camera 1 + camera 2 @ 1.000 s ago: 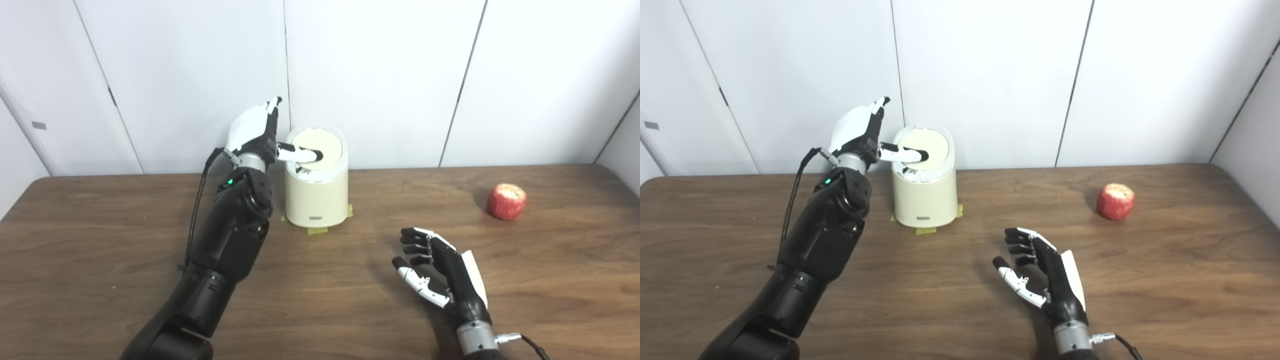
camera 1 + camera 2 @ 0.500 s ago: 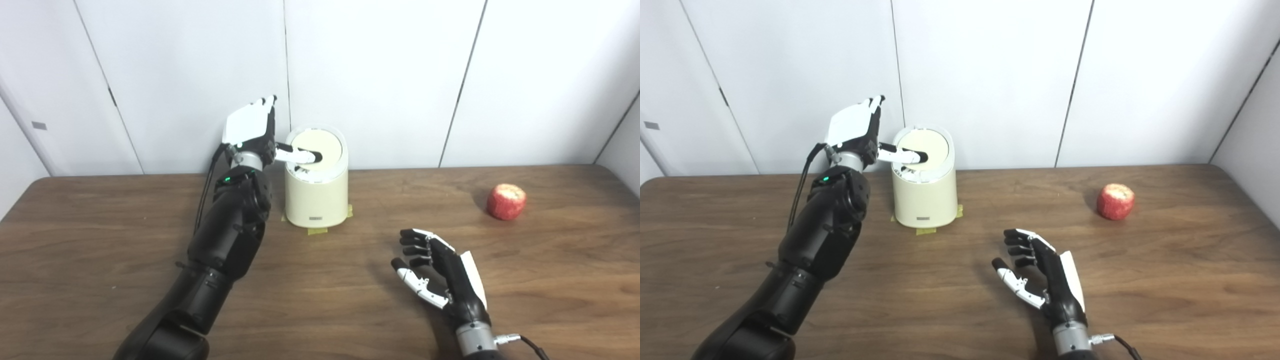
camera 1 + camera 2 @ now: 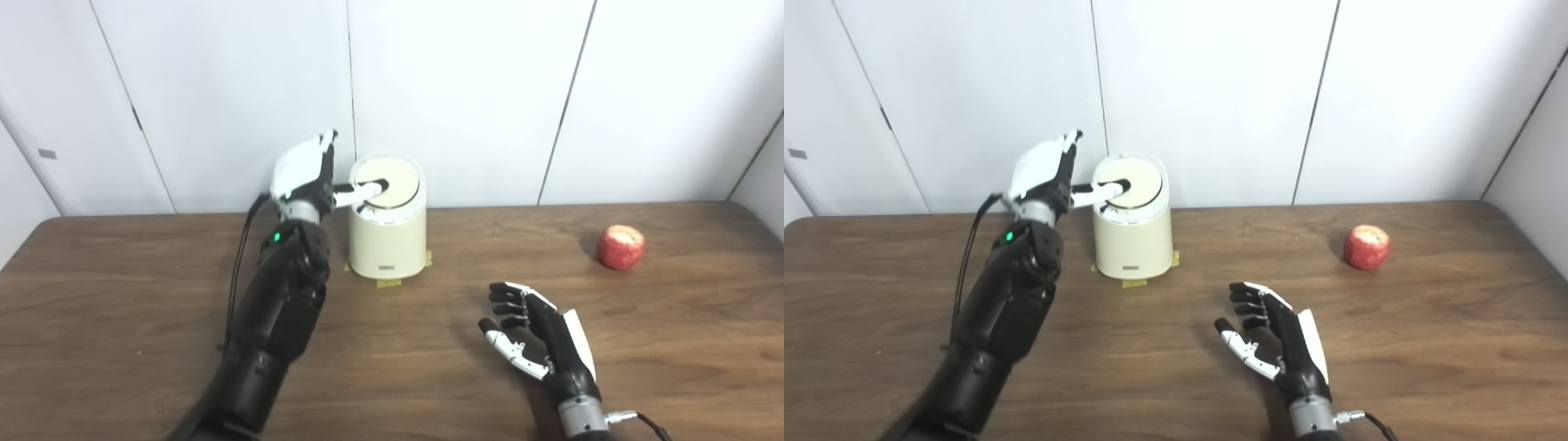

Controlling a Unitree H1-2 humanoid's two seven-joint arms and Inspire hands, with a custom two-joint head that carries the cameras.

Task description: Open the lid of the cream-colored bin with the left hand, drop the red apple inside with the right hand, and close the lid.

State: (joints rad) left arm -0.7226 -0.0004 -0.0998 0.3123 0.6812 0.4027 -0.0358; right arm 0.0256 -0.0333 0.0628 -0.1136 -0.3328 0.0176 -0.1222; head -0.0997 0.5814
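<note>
Left hand (image 3: 306, 177), fingers spread, thumb pressing round cream-colored lid (image 3: 392, 182) at upper centre; thumb slipping off could let lid spring open.

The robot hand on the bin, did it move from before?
Yes. The left robot hand dropped a little and its thumb slid back left across the lid, toward the edge of the cream-colored bin, which stayed put.

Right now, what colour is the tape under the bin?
Yellowish tape, clearest in the left eye view.
</note>
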